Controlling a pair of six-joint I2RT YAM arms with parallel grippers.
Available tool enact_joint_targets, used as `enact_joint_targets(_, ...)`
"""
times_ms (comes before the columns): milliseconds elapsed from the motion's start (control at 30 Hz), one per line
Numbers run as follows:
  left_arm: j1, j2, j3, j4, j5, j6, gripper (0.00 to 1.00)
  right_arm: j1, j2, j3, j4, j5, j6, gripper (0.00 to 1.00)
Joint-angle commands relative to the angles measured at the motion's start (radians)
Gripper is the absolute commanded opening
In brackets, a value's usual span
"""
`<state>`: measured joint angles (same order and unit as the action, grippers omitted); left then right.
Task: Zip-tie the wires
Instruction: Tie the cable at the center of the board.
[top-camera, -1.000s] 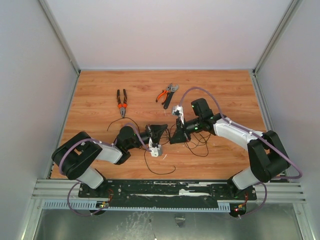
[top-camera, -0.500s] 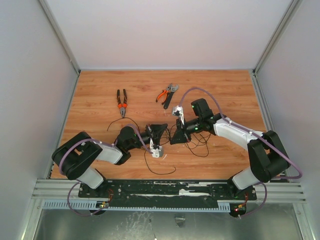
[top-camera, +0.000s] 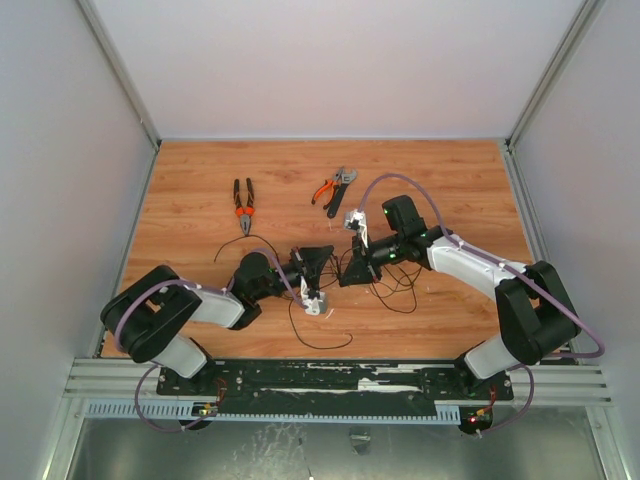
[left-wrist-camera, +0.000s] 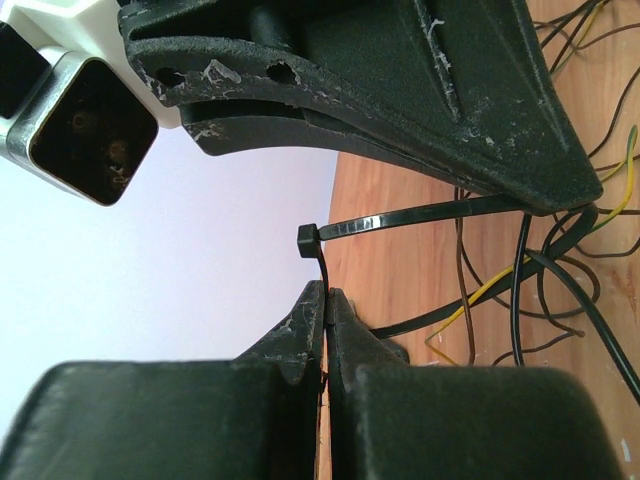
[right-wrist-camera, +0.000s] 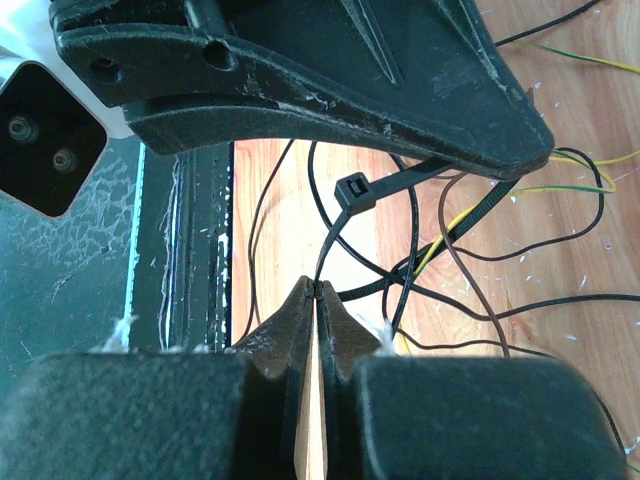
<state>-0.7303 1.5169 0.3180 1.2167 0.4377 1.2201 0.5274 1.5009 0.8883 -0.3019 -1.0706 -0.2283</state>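
L gripper (left-wrist-camera: 325, 297) is clenching the zip tie (left-wrist-camera: 400, 216) below its head. R gripper (right-wrist-camera: 315, 290) is pinching it too, wires (top-camera: 400, 285) lying close by

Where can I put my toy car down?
Bare table: the far right corner beside the orange cutters, and the strip behind the pliers. Crowded: the middle, where left gripper and right gripper meet over the wires.

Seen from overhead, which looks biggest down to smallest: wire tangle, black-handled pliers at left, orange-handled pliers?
1. wire tangle, sprawling widest.
2. black-handled pliers.
3. orange-handled pliers, clearly shortest.
All lie on one table, so distance barely matters.
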Motion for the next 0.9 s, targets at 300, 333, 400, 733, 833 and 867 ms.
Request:
enact_joint_targets(300,-0.004,-0.069,0.028,-0.031,0.033,-0.012,0.00,-0.003,-0.014,-0.016,0.043,-0.010,-0.005,0.00)
enact_joint_targets(333,-0.004,-0.071,0.029,-0.031,0.037,-0.016,0.00,-0.003,-0.018,-0.020,0.060,-0.010,-0.004,0.00)
enact_joint_targets(400,-0.004,-0.071,0.029,-0.031,0.046,-0.026,0.00,-0.002,-0.028,-0.033,0.093,-0.003,0.005,0.00)
enact_joint_targets(733,-0.006,-0.070,0.030,-0.031,0.060,-0.034,0.00,-0.002,-0.006,-0.006,0.095,-0.010,-0.008,0.00)
enact_joint_targets(833,-0.008,-0.067,0.029,-0.031,0.061,-0.035,0.00,-0.001,0.002,0.003,0.090,-0.018,-0.013,0.00)
enact_joint_targets(867,-0.008,-0.068,0.027,-0.030,0.059,-0.031,0.00,-0.003,0.004,0.002,0.091,-0.024,-0.014,0.00)
